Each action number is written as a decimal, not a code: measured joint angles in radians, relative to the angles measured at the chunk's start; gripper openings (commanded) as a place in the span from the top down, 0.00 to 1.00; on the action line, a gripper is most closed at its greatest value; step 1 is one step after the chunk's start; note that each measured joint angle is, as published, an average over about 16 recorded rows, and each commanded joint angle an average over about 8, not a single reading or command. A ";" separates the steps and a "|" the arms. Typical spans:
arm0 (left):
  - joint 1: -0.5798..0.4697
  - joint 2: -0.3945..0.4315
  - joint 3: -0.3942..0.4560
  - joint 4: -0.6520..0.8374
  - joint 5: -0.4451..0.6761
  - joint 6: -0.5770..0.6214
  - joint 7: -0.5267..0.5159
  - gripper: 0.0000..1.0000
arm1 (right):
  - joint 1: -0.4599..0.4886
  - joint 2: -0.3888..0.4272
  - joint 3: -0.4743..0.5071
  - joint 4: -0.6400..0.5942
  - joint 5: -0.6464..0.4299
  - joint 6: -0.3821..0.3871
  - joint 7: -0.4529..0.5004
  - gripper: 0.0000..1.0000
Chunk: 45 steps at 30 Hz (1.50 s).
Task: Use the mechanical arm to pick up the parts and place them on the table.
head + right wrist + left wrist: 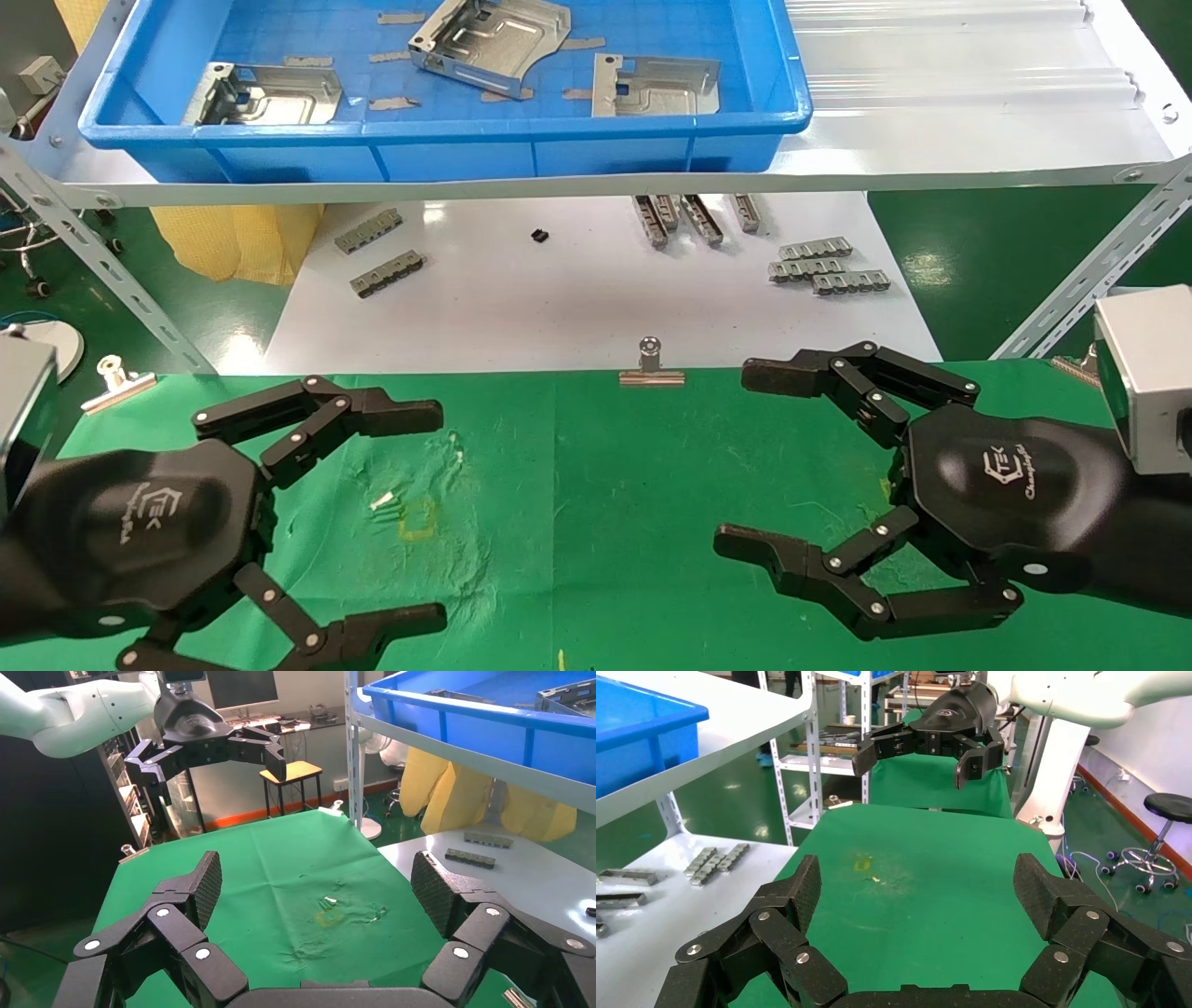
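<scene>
Both claws, left (pixel 410 513) and right (pixel 745 466), hover wide and empty over the green counter (pixel 596 522); three plates (pixel 489 42), seemingly loose, lie in the blue tray (pixel 447 140).

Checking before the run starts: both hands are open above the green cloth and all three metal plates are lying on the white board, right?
Not quite. The three plates lie in the blue tray, as the head view shows. Left hand and right hand are open above the green cloth.
</scene>
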 measured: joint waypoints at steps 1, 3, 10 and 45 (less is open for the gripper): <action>0.000 0.000 0.000 0.000 0.000 0.000 0.000 0.00 | 0.000 0.000 0.000 0.000 0.000 0.000 0.000 0.00; 0.000 0.000 0.000 0.000 0.000 0.000 0.000 0.00 | 0.000 0.000 0.000 0.000 0.000 0.000 0.000 0.00; 0.000 0.000 0.000 0.000 0.000 0.000 0.000 0.00 | 0.000 0.000 0.000 0.000 0.000 0.000 0.000 0.00; 0.000 0.000 0.000 0.000 0.000 0.000 0.000 0.00 | 0.000 0.000 0.000 0.000 0.000 0.000 0.000 0.00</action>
